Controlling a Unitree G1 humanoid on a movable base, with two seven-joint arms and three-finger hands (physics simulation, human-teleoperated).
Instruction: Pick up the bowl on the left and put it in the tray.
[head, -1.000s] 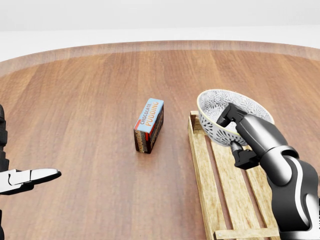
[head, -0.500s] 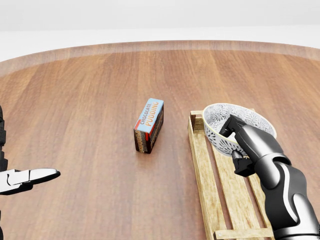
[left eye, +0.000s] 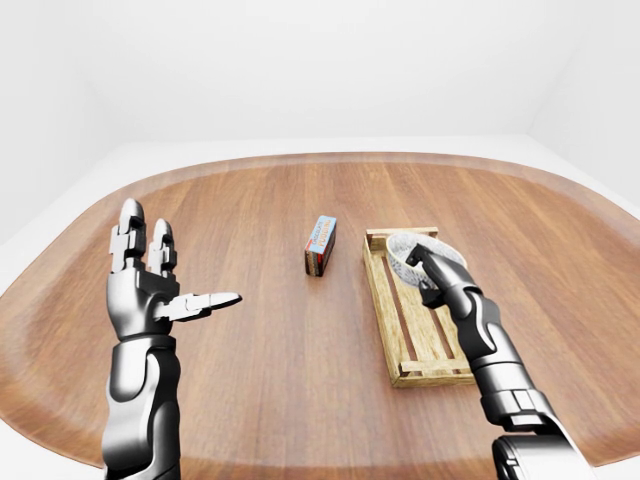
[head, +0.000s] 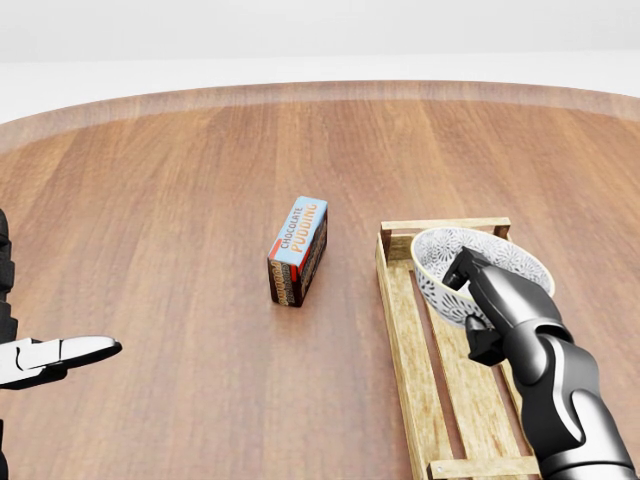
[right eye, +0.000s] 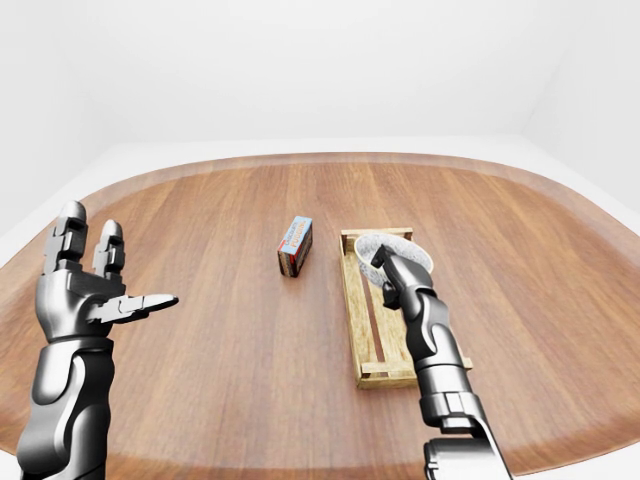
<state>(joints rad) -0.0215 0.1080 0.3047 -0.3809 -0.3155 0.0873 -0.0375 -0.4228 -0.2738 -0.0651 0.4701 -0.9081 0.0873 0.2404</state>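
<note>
A white bowl (head: 445, 250) with a dark pattern lies low over the top end of the wooden slatted tray (head: 400, 330), at the right of the head view. My right hand (head: 472, 308) is shut on the bowl's near rim, thumb inside and fingers under the wall. Whether the bowl rests on the slats I cannot tell, since the hand hides its underside. My left hand (left eye: 170, 275) is raised at the left of the left-eye view, open and empty, far from the bowl.
A chocolate pudding box (head: 298, 250) stands on the round wooden table (head: 180, 200), a little to the left of the tray. The table's curved edge (left eye: 330, 158) runs along the top of the eye views, with white floor beyond it.
My right hand has carried the bowl downward and slightly right, from above the tray's top rail to low inside its top end. The left hand and the box have not moved.
</note>
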